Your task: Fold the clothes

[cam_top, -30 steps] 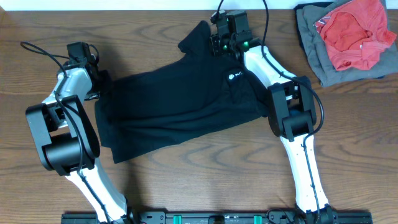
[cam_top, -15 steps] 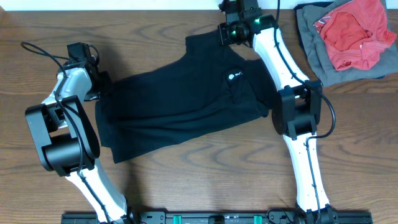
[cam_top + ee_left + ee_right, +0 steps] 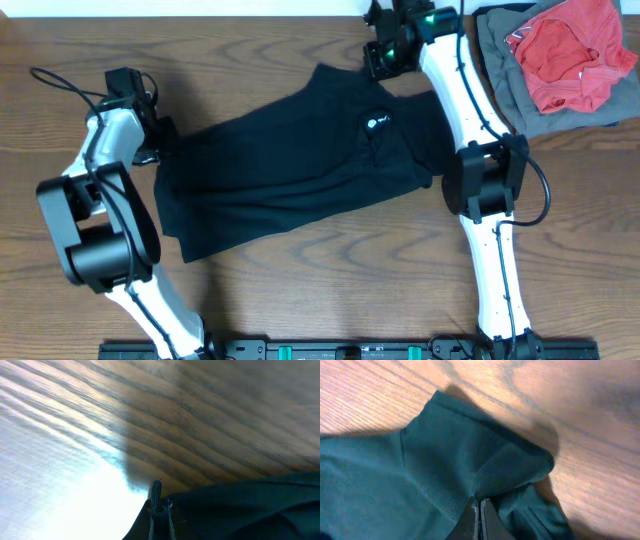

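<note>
A black shirt [image 3: 290, 165] with a small white logo lies spread across the middle of the table. My left gripper [image 3: 150, 140] is shut on the shirt's left edge; in the left wrist view a pinch of black fabric [image 3: 159, 505] sticks up between the jaws. My right gripper [image 3: 385, 62] is shut on the shirt's top right corner; in the right wrist view the closed fingertips [image 3: 470, 520] pinch a fold of the dark cloth [image 3: 445, 465], stretched slightly over the wood.
A pile of clothes sits at the back right corner: a red garment [image 3: 570, 55] on top of a grey one [image 3: 505, 70]. Bare wooden table [image 3: 330, 280] lies in front of the shirt.
My right gripper has moved right and up, lifting the shirt's corner. The left gripper has stayed in place.
</note>
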`<state>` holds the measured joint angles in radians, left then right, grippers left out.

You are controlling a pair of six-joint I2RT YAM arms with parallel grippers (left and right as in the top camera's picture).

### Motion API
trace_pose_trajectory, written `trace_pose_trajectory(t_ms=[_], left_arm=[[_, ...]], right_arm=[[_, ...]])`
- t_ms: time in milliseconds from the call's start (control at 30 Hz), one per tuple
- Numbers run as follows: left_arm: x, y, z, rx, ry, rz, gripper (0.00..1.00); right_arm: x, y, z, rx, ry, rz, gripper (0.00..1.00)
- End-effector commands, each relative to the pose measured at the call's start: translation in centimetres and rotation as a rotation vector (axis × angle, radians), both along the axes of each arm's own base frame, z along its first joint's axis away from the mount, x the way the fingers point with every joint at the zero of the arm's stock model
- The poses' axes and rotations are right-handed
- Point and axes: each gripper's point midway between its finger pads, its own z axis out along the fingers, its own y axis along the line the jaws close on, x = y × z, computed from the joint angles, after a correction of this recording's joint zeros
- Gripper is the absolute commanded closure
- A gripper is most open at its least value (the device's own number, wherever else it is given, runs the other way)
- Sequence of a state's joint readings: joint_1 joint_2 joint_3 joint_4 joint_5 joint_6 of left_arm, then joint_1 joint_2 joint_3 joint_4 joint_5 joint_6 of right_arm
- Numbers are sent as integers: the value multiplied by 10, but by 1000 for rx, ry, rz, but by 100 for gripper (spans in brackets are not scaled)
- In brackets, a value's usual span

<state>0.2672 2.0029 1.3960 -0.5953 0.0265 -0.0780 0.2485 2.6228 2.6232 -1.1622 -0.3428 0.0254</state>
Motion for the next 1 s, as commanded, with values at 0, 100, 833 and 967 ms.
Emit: trace_pose_trajectory(t_ms=[0, 100, 833, 967], left_arm=[[-2, 0, 29, 12, -44, 4, 94], [-8, -2, 41, 13, -48, 4, 94], [-113, -37, 44, -95, 358, -11, 94], [-121, -41, 44, -103, 393, -15, 94]], right_arm=[[1, -18, 10, -13, -11, 13, 99], [-5, -30, 11, -22, 25, 2, 99], [-80, -93, 48, -123, 273, -57, 99], [-89, -101, 49, -163, 299, -78, 99]])
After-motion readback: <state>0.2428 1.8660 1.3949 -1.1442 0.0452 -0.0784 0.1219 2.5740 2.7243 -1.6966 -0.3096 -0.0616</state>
